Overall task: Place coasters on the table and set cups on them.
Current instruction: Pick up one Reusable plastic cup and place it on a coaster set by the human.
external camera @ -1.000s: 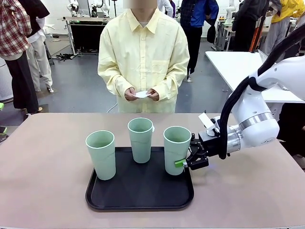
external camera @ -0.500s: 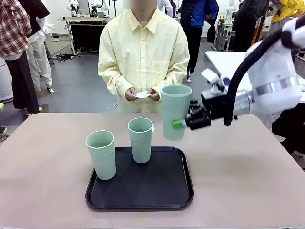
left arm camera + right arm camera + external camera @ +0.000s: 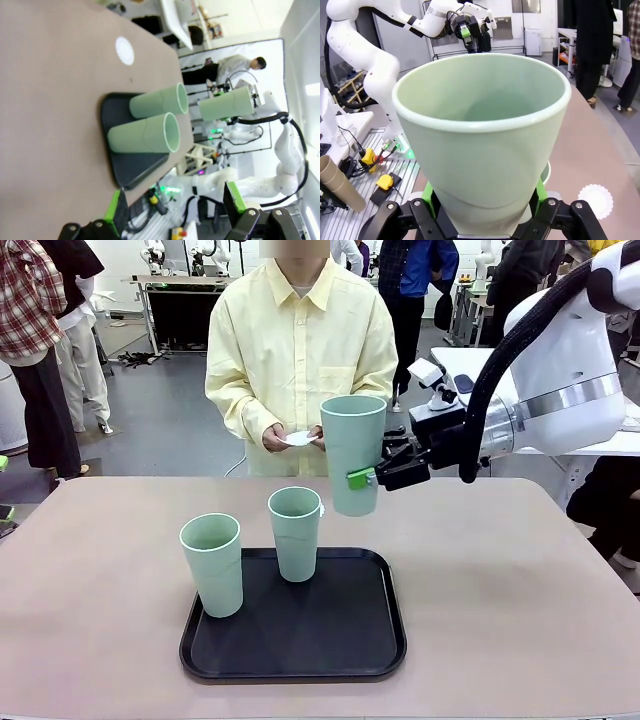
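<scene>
My right gripper (image 3: 366,478) is shut on a pale mint-green cup (image 3: 353,453) and holds it upright in the air above the far side of the table (image 3: 500,580). In the right wrist view the same cup (image 3: 480,135) sits between the green pads (image 3: 427,194). Two more cups (image 3: 212,565) (image 3: 295,533) stand on the black tray (image 3: 300,645). One white scalloped coaster (image 3: 124,50) lies on the table beyond the tray, also seen as the coaster (image 3: 594,200). The person holds another coaster (image 3: 298,438) in both hands. My left gripper (image 3: 175,210) is open and holds nothing.
The person in a yellow shirt (image 3: 300,350) stands at the far edge. A white table (image 3: 490,375) sits behind on the right. Bare tabletop lies left and right of the tray. My left arm (image 3: 380,45) hangs raised off the table's side.
My right gripper lifted the right-hand cup off the tray, raised it, then carried it slightly left and higher. The other two cups and the person's hands stayed put.
</scene>
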`<state>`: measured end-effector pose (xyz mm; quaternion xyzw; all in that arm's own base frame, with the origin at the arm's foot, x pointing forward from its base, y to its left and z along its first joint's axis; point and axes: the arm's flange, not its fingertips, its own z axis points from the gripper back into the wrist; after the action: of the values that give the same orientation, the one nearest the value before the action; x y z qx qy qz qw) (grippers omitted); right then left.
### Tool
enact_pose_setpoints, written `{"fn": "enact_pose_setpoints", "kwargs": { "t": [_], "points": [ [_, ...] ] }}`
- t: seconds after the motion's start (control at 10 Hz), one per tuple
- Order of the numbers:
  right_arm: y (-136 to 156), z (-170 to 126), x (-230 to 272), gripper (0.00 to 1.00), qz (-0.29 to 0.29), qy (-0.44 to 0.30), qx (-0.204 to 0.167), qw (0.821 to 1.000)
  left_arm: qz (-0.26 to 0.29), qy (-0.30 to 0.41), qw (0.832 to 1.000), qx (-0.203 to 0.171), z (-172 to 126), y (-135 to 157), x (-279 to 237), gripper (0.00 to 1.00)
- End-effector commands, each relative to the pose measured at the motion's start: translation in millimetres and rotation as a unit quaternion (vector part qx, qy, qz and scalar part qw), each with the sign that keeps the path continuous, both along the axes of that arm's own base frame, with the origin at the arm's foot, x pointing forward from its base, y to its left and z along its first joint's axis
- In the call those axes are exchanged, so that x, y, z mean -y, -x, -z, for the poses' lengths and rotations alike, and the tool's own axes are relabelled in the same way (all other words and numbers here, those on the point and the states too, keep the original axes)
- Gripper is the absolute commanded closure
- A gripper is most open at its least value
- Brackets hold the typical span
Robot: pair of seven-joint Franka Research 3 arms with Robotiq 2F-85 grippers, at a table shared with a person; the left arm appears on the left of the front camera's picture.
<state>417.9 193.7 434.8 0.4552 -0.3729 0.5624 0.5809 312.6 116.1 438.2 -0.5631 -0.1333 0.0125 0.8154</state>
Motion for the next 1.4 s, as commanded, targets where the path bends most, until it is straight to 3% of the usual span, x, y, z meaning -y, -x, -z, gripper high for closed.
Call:
{"fn": "enact_pose_setpoints", "kwargs": {
  "t": [0.0,0.1,0.2,0.4,0.8,1.0,1.3],
  "points": [
    [1,-3,1,0.77,-0.002,-0.007,0.0,1.0,0.0,0.006,1.0,0.006,-1,0,-1,0.0],
    [1,-3,1,0.77,-0.002,-0.007,0.0,1.0,0.0,0.006,1.0,0.006,-1,0,-1,0.0],
    [0,-1,1,0.18,0.0,-0.001,0.0,1.0,0.0,0.006,1.0,0.006,-1,0,-1,0.0],
    [-48,-1,3,0.18,-0.005,-0.018,0.014,1.0,0.0,0.006,1.0,0.006,-1,0,-1,0.0],
    [-147,20,1,0.18,0.01,-0.024,0.005,1.0,0.0,0.006,1.0,0.006,-1,0,-1,0.0],
    [-173,33,-7,0.18,0.0,-0.02,0.014,1.0,0.0,0.006,1.0,0.006,-1,0,-1,0.0],
    [-182,54,-31,0.18,-0.027,-0.016,0.028,0.999,0.0,0.006,1.0,0.006,-1,0,-1,0.0]
  ]
}}
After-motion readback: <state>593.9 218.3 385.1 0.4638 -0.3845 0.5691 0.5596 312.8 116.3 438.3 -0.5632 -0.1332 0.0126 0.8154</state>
